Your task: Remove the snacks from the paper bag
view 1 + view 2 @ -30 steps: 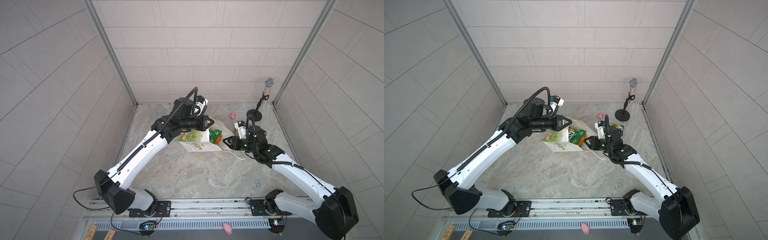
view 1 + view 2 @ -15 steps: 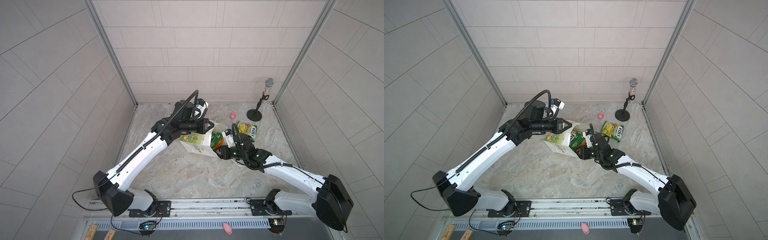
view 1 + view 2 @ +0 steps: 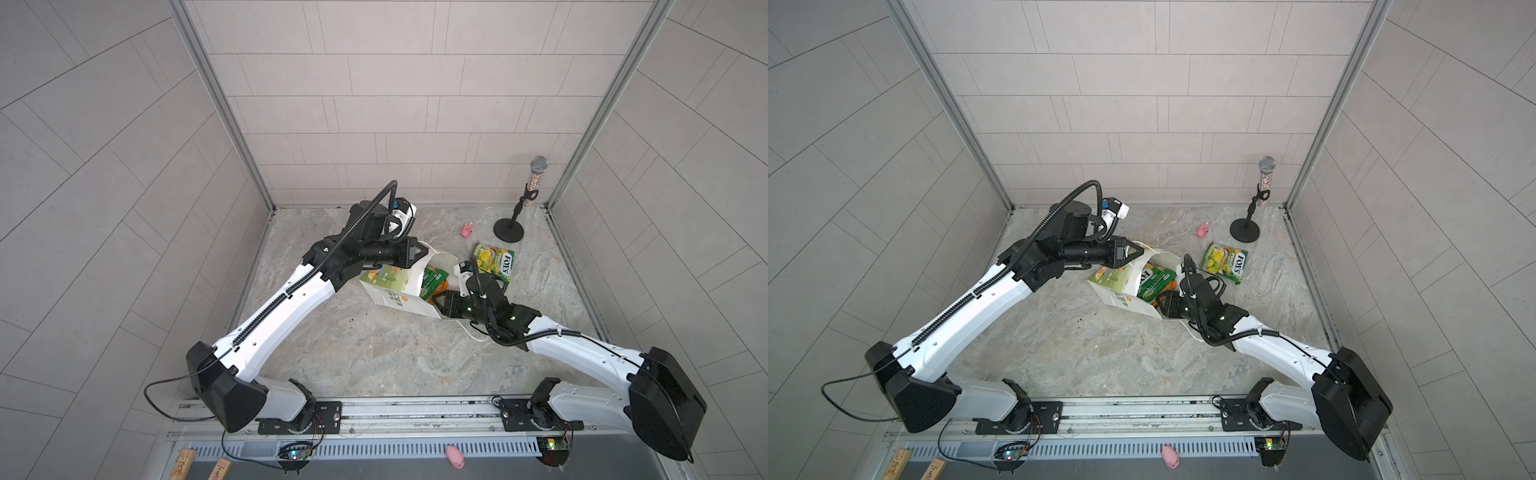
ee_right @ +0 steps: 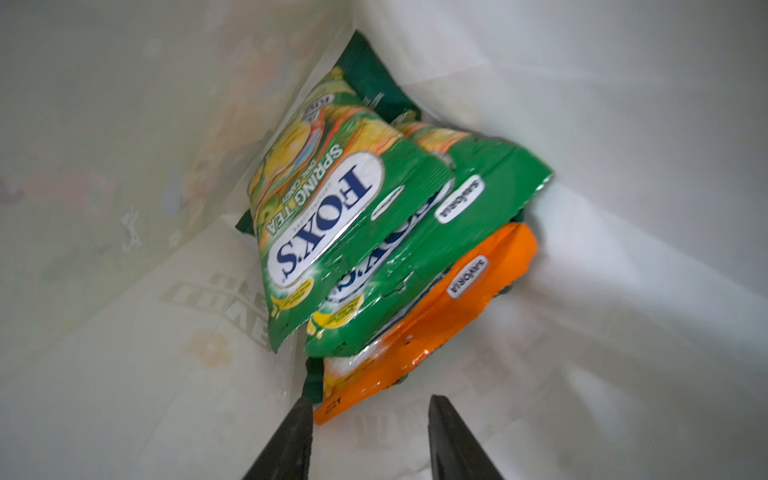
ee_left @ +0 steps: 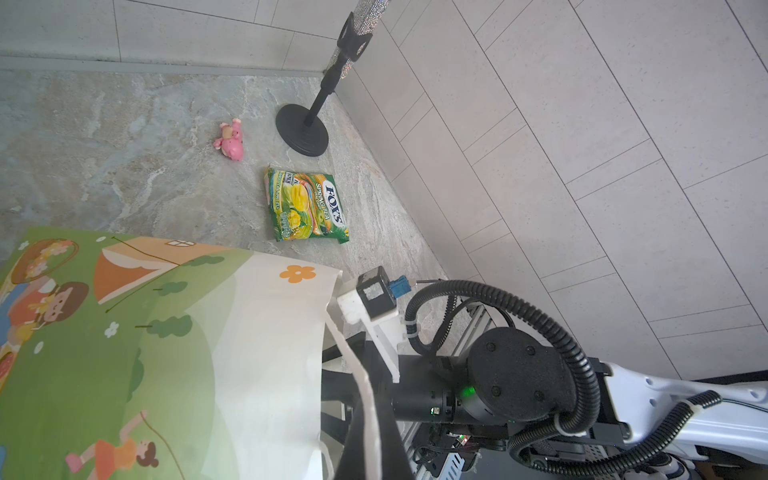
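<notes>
Three candy packets (image 4: 353, 232) are lying in the paper bag (image 4: 124, 374) just ahead of the right pincer (image 4: 370, 405), jaws parted; left pincer (image 3: 423, 252) is clamping the rim; next, probably nipping the orange packet (image 4: 436, 332)

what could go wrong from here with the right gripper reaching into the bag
1. The right gripper is open with only a corner of the orange packet near one finger; closing may catch just the glossy edge and slip.
2. Two green FOX'S packets lie on it, so pulling may drag them along.
3. The left gripper holds the paper bag only at its top; a tug could pull it free.
</notes>
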Robot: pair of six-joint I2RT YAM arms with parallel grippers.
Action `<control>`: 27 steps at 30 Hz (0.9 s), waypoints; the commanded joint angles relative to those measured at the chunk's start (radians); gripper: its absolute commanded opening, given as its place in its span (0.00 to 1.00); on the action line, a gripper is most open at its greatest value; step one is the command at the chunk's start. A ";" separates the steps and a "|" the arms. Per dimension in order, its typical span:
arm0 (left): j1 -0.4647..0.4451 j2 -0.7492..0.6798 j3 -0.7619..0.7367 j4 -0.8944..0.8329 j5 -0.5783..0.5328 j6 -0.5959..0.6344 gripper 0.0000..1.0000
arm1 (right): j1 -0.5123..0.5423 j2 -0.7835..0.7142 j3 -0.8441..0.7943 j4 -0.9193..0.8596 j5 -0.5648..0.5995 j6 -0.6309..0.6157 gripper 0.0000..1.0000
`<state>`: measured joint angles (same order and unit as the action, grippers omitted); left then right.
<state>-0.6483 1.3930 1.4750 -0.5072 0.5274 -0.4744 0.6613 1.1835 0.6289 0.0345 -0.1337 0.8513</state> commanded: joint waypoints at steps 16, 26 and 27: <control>-0.006 -0.024 -0.003 0.012 -0.002 0.008 0.00 | 0.006 0.063 0.034 -0.039 0.231 0.208 0.30; -0.007 -0.025 -0.005 0.015 -0.004 0.007 0.00 | 0.005 0.153 0.057 0.033 0.190 0.232 0.27; -0.006 -0.025 -0.004 0.015 -0.004 0.006 0.00 | 0.005 0.163 0.063 0.033 0.186 0.235 0.27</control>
<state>-0.6483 1.3930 1.4738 -0.5068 0.5270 -0.4744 0.6613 1.3277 0.6659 0.0479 0.0593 1.0557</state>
